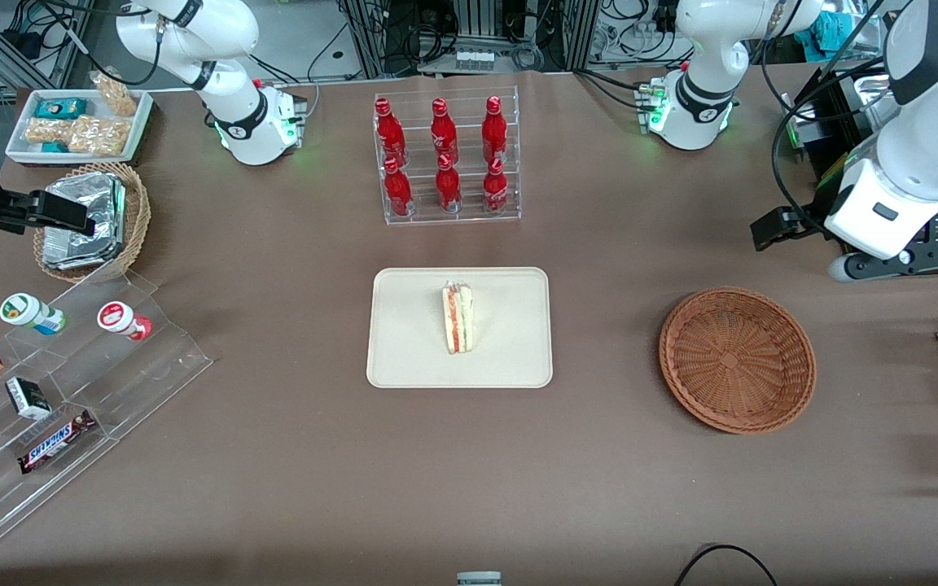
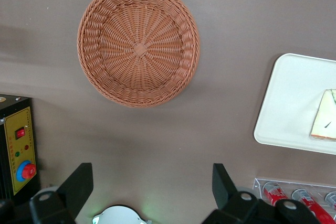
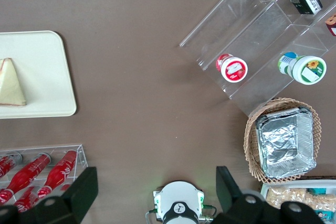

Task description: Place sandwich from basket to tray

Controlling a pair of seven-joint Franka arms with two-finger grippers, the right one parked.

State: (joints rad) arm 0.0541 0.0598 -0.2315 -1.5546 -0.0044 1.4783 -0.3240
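The sandwich (image 1: 458,317) lies on the cream tray (image 1: 404,342) at the table's middle, its red and green filling edge showing. It also shows on the tray (image 2: 294,103) in the left wrist view (image 2: 325,121) and in the right wrist view (image 3: 11,83). The reddish-brown wicker basket (image 1: 738,360) is empty and sits beside the tray, toward the working arm's end; it also shows in the left wrist view (image 2: 139,45). My left gripper (image 1: 774,228) hangs raised above the table, farther from the front camera than the basket. It is open and empty (image 2: 152,182).
A clear rack of red bottles (image 1: 446,159) stands farther from the front camera than the tray. A tan basket with foil packets (image 1: 90,220), a white snack tray (image 1: 78,122) and clear display steps (image 1: 70,391) lie toward the parked arm's end. A black control box (image 2: 16,150) is near my gripper.
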